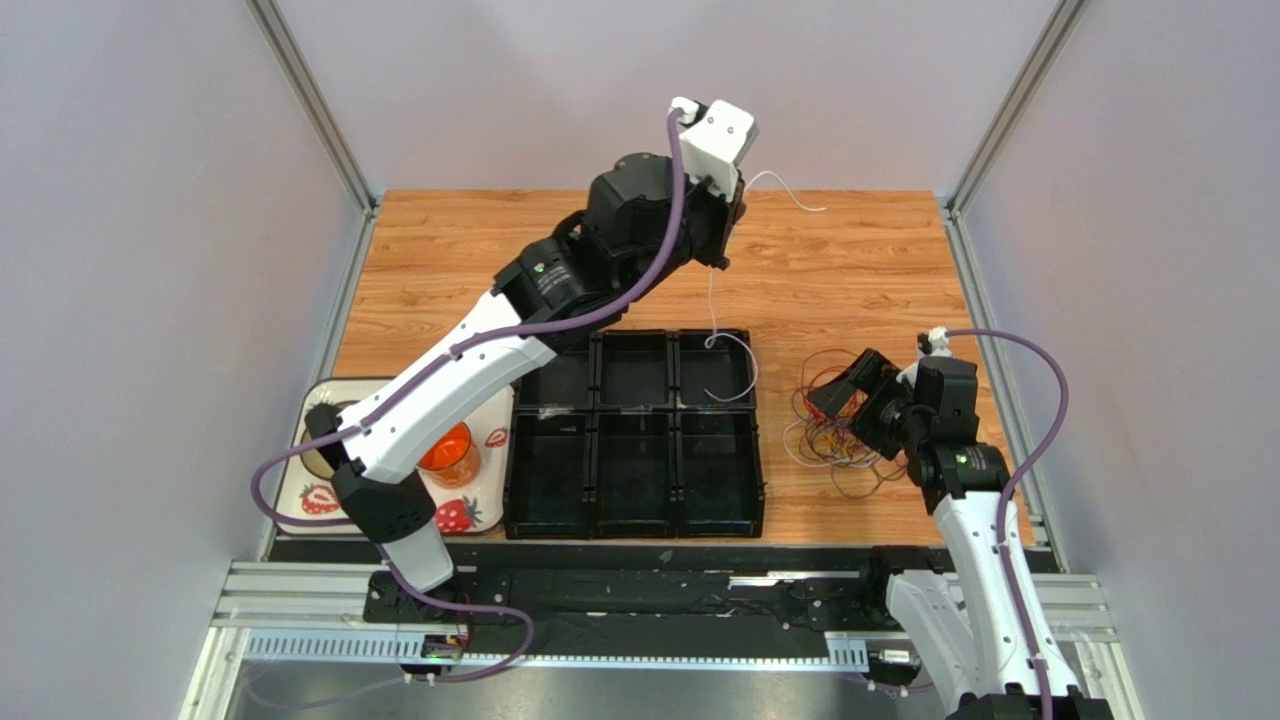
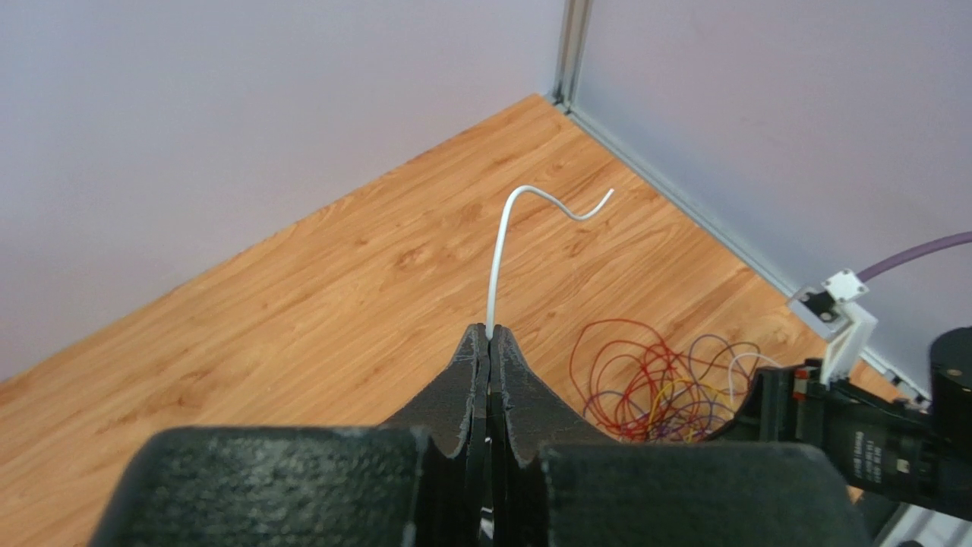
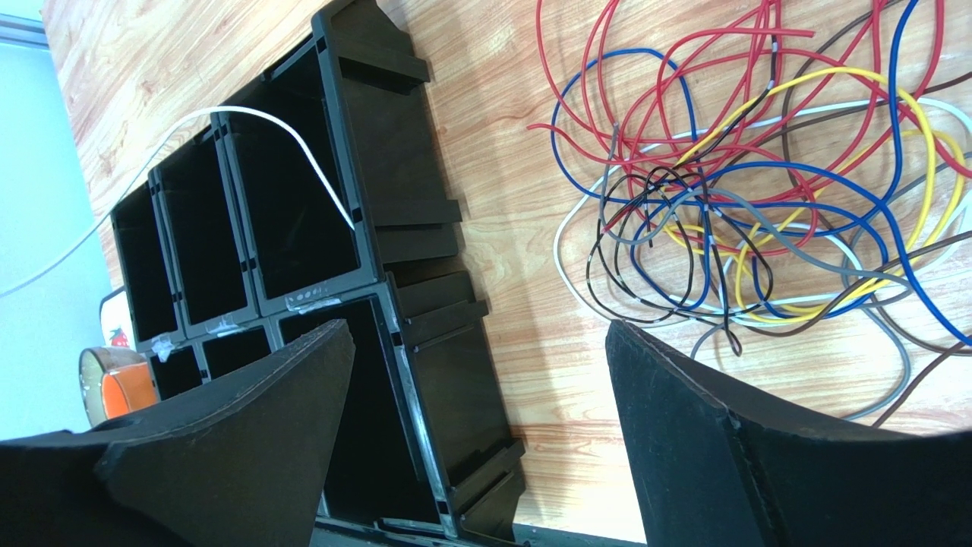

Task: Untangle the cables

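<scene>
One white cable (image 2: 499,245) is pinched in the closed left gripper (image 2: 489,336), its lower end hanging into the black tray (image 3: 377,125). The other cables (image 3: 753,171) are seen tangled beside the tray, below the wide-open, empty right gripper (image 3: 479,336). Light, limp and thin, each is judged best pinched near a free end.

The table (image 1: 857,255) is smooth wood with light and dark stripes. The black tray (image 3: 388,194) looks like hard, dull plastic. The cables (image 3: 742,194) have smooth, shiny coats.
</scene>
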Robot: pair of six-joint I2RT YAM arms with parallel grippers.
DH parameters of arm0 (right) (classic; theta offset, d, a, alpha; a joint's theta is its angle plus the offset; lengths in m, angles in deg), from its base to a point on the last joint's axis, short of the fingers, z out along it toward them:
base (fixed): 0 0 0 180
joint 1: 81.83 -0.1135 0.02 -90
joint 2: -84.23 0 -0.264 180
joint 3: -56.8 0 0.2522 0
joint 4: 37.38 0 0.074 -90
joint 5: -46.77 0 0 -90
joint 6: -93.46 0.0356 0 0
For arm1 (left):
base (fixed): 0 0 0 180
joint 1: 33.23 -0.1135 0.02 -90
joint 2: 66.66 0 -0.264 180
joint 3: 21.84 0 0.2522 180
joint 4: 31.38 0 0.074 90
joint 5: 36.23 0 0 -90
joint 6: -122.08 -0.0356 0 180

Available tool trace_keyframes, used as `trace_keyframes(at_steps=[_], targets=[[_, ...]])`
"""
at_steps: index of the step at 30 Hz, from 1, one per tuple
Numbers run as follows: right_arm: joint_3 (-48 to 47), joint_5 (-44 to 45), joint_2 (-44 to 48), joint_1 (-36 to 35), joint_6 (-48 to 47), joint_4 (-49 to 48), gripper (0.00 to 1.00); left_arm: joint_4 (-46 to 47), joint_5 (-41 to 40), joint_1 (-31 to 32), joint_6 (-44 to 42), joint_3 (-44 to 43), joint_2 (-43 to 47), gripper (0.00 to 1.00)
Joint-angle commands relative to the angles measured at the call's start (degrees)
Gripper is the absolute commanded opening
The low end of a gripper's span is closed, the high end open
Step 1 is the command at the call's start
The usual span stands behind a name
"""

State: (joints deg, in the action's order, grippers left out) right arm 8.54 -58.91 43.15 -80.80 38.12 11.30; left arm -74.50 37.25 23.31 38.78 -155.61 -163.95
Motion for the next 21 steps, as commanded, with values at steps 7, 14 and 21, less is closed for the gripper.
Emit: trace_keyframes(at_steps=[7,14,21], targets=[[0.7,0.4,0.9,-0.2,-2.0,-0.5,0.86,5.5,-8.6,-1.0,0.9,7.3,4.1,0.00],[1.3,-0.4,0.1,-0.2,-1.3,-2.0,0.86,7.4,-5.7,-1.2,4.1,12.2,1.9,0.00],[0.9,-0.2,0.7,-0.2,-1.9,-0.7,0.86,11.3,-5.5,-1.5,8.3,18.0,-1.0,0.00]])
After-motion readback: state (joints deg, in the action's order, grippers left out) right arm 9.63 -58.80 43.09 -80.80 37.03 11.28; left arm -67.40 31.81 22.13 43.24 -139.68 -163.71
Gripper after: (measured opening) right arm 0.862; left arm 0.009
